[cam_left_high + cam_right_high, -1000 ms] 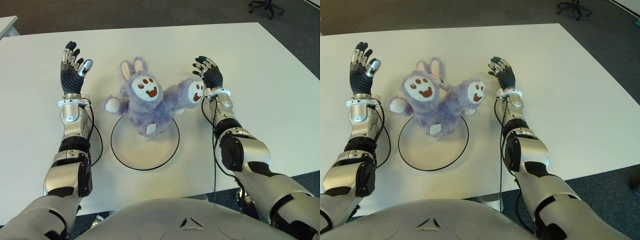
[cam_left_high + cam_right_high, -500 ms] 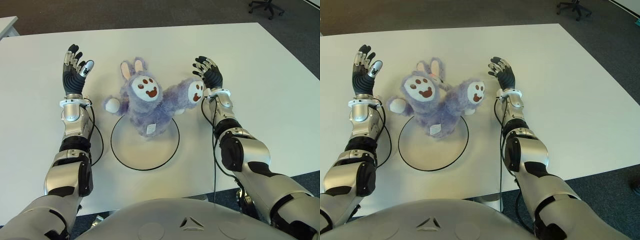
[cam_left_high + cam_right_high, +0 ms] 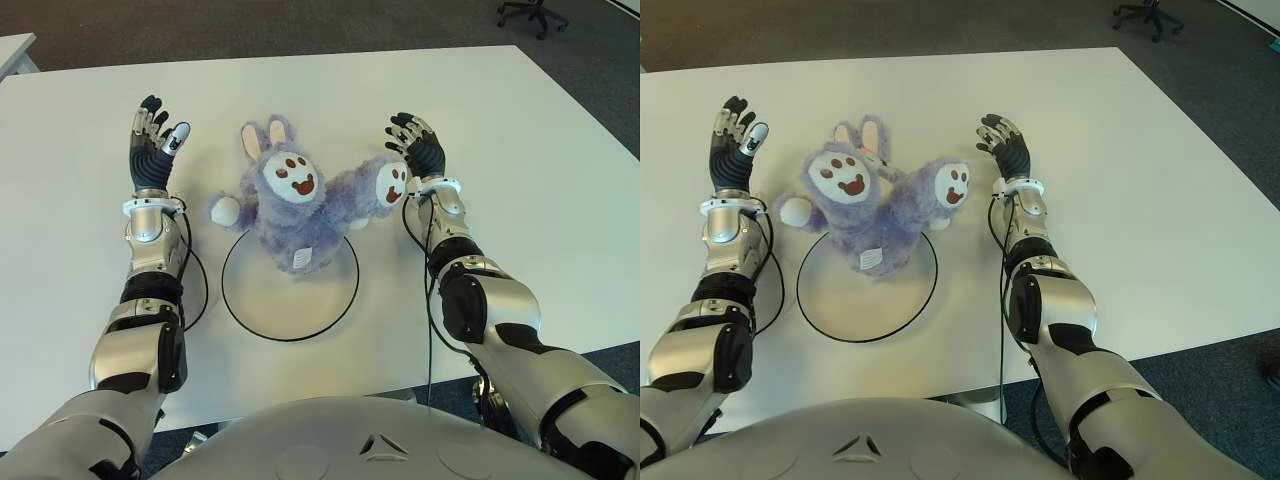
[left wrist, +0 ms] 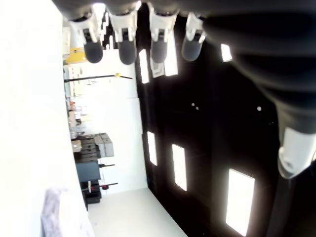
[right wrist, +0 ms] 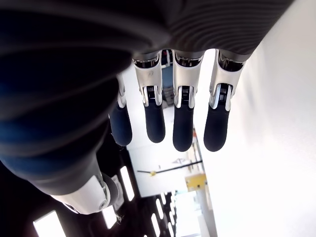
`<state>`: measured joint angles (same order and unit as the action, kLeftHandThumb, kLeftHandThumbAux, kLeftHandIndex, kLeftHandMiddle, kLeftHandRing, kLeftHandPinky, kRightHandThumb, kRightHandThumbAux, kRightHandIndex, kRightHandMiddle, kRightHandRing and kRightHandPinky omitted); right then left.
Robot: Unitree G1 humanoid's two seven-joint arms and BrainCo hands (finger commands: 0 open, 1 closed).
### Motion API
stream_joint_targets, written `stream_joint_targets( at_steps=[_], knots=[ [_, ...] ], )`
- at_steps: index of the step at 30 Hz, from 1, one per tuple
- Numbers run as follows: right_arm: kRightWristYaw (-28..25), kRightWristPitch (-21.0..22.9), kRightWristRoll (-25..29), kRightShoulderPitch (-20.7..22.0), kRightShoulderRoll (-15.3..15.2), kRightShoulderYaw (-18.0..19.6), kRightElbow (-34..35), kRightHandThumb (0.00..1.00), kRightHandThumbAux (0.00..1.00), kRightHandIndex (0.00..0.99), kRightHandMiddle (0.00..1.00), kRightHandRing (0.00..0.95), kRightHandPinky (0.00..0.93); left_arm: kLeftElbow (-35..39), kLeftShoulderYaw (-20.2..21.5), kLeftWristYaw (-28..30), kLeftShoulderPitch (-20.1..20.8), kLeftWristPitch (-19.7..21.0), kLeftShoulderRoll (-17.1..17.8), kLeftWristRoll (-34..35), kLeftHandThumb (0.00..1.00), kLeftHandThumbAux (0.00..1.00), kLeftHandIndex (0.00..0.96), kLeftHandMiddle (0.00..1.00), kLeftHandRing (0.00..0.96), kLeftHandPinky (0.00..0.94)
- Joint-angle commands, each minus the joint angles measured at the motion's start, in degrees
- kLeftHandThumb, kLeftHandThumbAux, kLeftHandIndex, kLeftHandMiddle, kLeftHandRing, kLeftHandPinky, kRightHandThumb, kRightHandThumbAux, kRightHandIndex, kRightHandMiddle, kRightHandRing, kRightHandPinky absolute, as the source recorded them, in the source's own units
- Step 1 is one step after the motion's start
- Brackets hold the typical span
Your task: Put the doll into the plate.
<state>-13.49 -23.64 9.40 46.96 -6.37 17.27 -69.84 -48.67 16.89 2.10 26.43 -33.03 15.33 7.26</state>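
Doll (image 3: 295,205) half on plate (image 3: 290,298), white table (image 3: 540,130).
Left hand (image 3: 152,150) and right hand (image 3: 417,147) splayed, empty; dark carpet (image 3: 300,25) beyond.

doll (image 3: 290,205): purple, white face | plate (image 3: 290,290): white, black rim | table (image 3: 540,150): white

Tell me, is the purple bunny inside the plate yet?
Partly. The bunny doll's bottom lies over the plate's far rim; its head and arms hang outside. Both hands, left and right, are open.

We've got a fuzzy purple bunny doll (image 3: 295,205) with a white face, sprawled belly-up. Its lower body overlaps the far rim of the flat white plate (image 3: 290,300) with a black edge, while the head and paws hang out past it.
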Motion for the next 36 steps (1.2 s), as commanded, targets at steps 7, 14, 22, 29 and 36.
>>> stream_joint_targets(
  at_steps=[7,14,22,29,36],
  knots=[
    [0.1,1.4,0.2,-3.8,1.2,0.1,-2.0,0.466,0.750,0.232,0.221,0.250,0.316,-1.1,-1.5,-0.1,-4.0,2.4,-2.6,-0.8,0.000,0.534,0.049,0.069,0.072,0.089],
    [0.0,1.5,0.3,-3.9,1.2,0.2,-2.0,0.477,0.753,0.235,0.227,0.253,0.317,-0.5,-1.8,0.3,-4.7,2.9,-3.0,-0.6,0.000,0.531,0.045,0.071,0.073,0.083],
    [0.0,1.5,0.2,-4.0,1.3,0.1,-2.0,0.497,0.751,0.237,0.225,0.247,0.309,-1.2,-1.6,0.8,-4.9,3.9,-3.7,0.5,0.000,0.542,0.038,0.086,0.083,0.088],
    [-0.4,1.7,0.3,-4.0,1.5,0.1,-2.0,0.517,0.757,0.236,0.231,0.248,0.299,-2.1,-2.1,0.8,-5.0,5.0,-3.7,0.3,0.000,0.526,0.031,0.096,0.093,0.087],
    [-0.6,1.6,0.4,-4.0,1.8,0.2,-2.1,0.536,0.775,0.235,0.244,0.253,0.308,-3.6,-2.6,1.0,-4.8,6.0,-3.5,0.2,0.000,0.509,0.034,0.105,0.102,0.097]
  ],
)
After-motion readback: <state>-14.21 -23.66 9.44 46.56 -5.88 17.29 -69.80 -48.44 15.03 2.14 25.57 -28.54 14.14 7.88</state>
